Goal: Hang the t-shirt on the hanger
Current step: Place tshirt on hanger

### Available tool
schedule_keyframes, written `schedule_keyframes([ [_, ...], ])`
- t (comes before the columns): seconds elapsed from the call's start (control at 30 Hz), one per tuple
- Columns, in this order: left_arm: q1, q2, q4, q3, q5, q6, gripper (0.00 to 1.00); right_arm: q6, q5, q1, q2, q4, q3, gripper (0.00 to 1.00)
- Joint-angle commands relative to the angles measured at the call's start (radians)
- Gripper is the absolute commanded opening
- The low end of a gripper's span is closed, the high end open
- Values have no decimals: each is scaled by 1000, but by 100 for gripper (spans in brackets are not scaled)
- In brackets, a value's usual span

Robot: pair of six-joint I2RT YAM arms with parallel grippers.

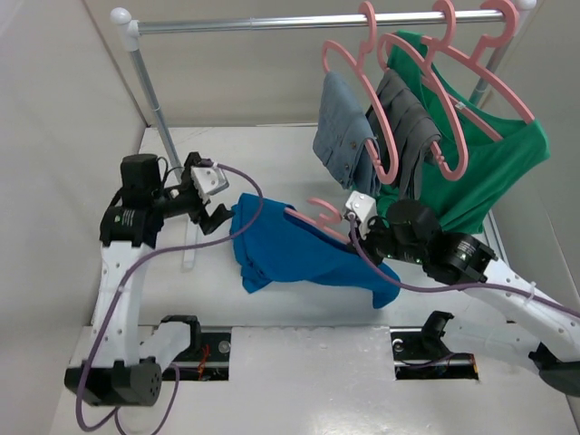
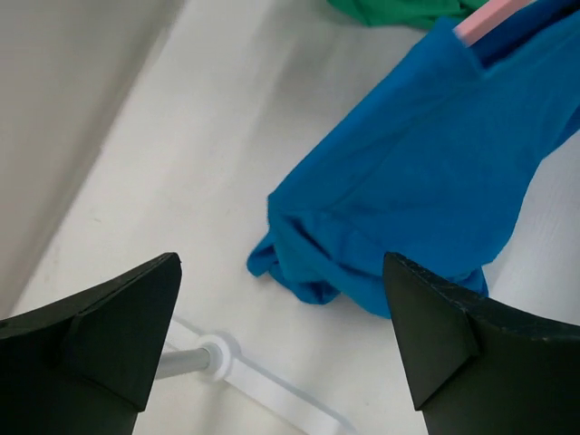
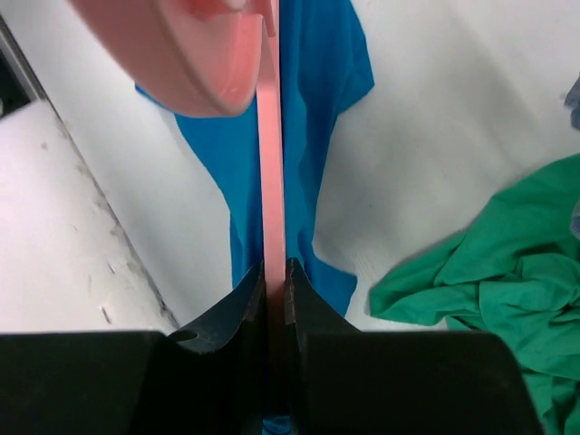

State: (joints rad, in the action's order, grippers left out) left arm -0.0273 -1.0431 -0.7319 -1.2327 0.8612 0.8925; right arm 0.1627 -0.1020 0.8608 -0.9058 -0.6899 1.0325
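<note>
**Right gripper (image 3: 275, 269) clamped on hanger (image 3: 270, 181)**

Pinches the thin pink bar, partly sleeved inside the blue t-shirt (image 1: 290, 246) mid-table, hook poking out. Left gripper (image 2: 281, 263) spread wide, empty, near the crumpled hem. Calls for a firm, level pinch while drawing fabric over the far shoulder; risks bunching otherwise.

A metal clothes rail (image 1: 308, 22) spans the far side of the white worktop (image 1: 272, 154), and its upright (image 1: 152, 91) stands at the far left. Three pink hangers (image 1: 371, 32) hang at the rail's right end. Two carry grey garments (image 1: 340, 131). The rightmost carries a green shirt (image 1: 494, 163), whose lower part bunches on the worktop.
</note>
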Motion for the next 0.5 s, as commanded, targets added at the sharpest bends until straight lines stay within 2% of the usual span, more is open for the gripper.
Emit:
schedule_keyframes([
  [0.0,7,139,116,36,99,-66,92,-116,188,99,-30,6,95,0],
  [0.07,7,245,140,107,99,-66,93,-192,263,154,-80,6,133,0],
  [0.13,7,337,186,166,88,-166,95,-250,367,220,-129,6,175,0],
  [0.27,7,454,223,220,35,-337,87,-376,563,329,-218,99,254,0],
  [0.37,7,515,223,243,-8,-411,84,-376,700,373,-335,121,384,0],
  [0.47,7,575,233,243,-30,-490,73,-350,755,382,-442,115,523,0],
])
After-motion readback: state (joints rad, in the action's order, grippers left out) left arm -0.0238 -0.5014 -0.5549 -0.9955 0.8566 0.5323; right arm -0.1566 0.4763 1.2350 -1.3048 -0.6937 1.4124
